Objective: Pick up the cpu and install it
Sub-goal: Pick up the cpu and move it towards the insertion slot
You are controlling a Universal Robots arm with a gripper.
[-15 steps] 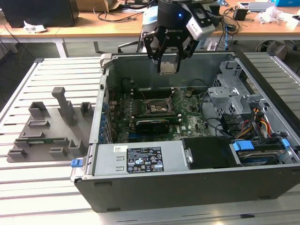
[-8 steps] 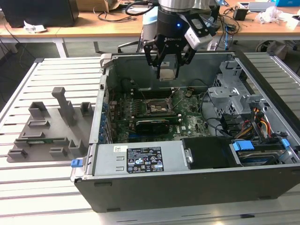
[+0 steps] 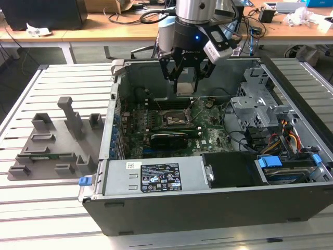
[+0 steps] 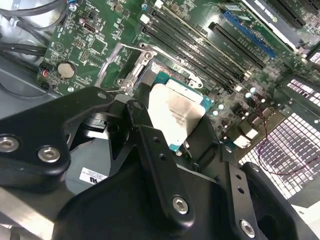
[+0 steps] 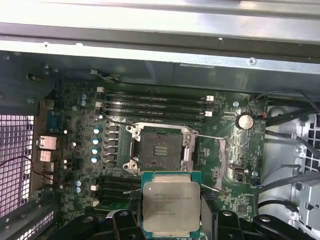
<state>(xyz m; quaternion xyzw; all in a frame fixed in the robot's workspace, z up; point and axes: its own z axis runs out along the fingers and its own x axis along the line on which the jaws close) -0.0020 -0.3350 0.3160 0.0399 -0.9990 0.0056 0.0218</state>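
End effector (image 3: 186, 78): fingers (image 4: 147, 137) clamped on two opposite edges of the cpu (image 5: 171, 202), with the metal lid facing the first wrist camera.

Position: the cpu hangs in the air above the socket (image 5: 156, 150), offset to one side and not touching it. The socket lies bare, and its retaining frame (image 5: 220, 160) is swung open beside it.

Handling (judged):
- A light, stiff, thin plate.
- The lid is smooth and likely slippery, so the edges are the sound place to hold, as gripped here.
- The underside contacts and the socket's pins are probably fragile, so it should tolerate no scraping or sideways force.

Hard to make out:
- The cpu underside and any corner mark are hidden.
- In the second wrist view the black finger links cover the contact lines.
- I cannot judge the height above the socket.
- Around the socket, the motherboard (image 3: 218, 136) is partly screened by the gripper fingers and the held cpu.
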